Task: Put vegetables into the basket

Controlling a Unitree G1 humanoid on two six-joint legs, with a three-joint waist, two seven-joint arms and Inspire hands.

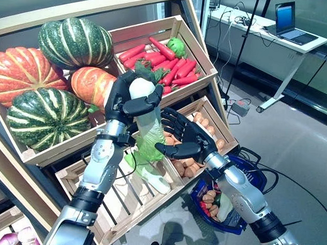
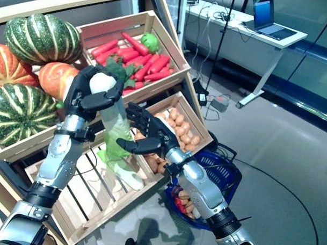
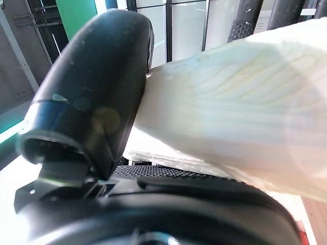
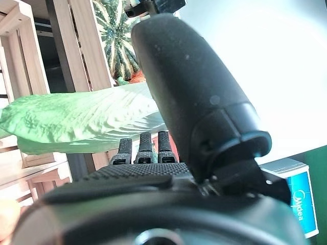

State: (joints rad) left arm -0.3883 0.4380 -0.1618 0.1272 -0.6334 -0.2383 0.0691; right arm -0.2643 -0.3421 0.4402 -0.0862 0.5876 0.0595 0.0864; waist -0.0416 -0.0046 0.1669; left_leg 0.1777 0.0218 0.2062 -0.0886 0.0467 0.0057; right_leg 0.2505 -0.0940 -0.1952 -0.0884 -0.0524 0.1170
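Observation:
A napa cabbage [image 1: 147,128] with a white stalk and green leaves hangs stalk-up in front of the shelf. My left hand [image 1: 123,98] is shut on its white upper end; in the left wrist view the thumb [image 3: 94,97] presses against the pale stalk [image 3: 235,107]. My right hand [image 1: 187,137] is open right beside the leafy lower part, palm toward it, and in the right wrist view the green leaf [image 4: 76,120] lies just past the fingers. The blue basket [image 2: 226,173] stands on the floor below my right forearm, with several vegetables inside.
The slanted wooden shelf holds striped pumpkins [image 1: 45,118], a crate of red vegetables [image 1: 165,61], and a crate of small brown potatoes [image 1: 204,124]. Another pale vegetable [image 1: 157,181] lies in the lower slatted crate. A desk with a laptop [image 1: 288,19] stands at the back right.

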